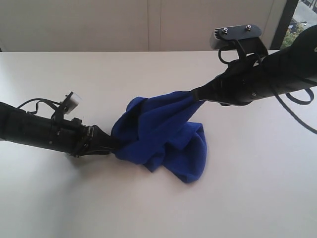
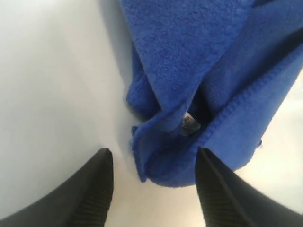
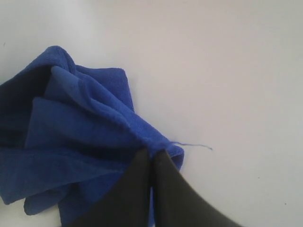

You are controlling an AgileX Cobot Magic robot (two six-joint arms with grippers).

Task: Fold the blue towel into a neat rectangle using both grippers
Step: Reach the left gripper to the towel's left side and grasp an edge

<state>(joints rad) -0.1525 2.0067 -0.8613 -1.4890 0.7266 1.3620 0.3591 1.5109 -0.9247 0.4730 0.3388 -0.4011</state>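
Blue towel (image 1: 163, 134) in right end effector (image 1: 197, 94)

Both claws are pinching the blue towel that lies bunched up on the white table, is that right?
Not quite. Only the right gripper is shut on the blue towel; the left gripper is open, its jaws either side of a towel corner, as the left wrist view shows. The towel does lie bunched up on the white table.

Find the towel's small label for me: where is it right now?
The label shows only in the left wrist view, tucked in a fold near the blue towel's bunched edge, just ahead of the open left gripper.
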